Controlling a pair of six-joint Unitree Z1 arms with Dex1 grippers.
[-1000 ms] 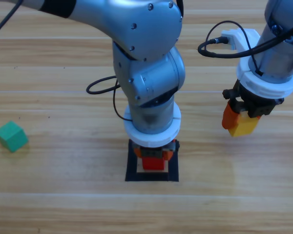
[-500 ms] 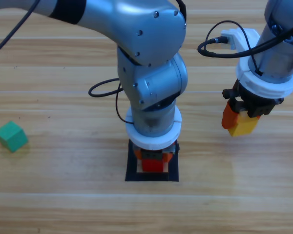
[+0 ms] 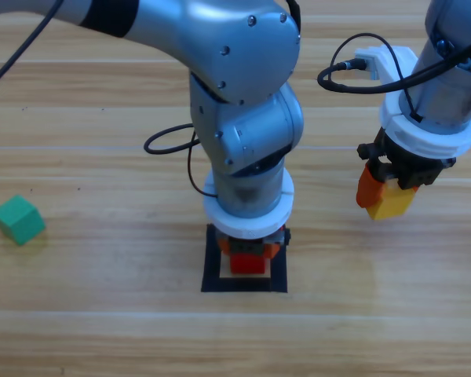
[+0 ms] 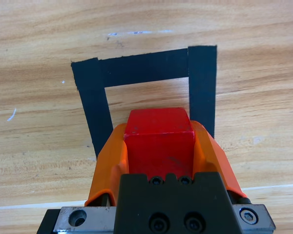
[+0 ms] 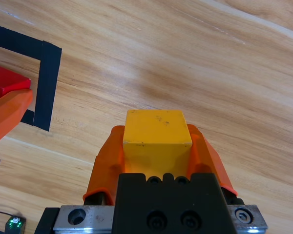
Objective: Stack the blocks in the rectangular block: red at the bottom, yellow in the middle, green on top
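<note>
red cube (image 4: 158, 134) held over black outline (image 4: 202, 78).

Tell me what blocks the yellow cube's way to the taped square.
The left gripper does: it stands over the black tape outline, shut on the red cube. The yellow cube waits to the right, in the right gripper. Bare table lies between.

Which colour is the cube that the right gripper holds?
Yellow; the right wrist view shows it best.
</note>
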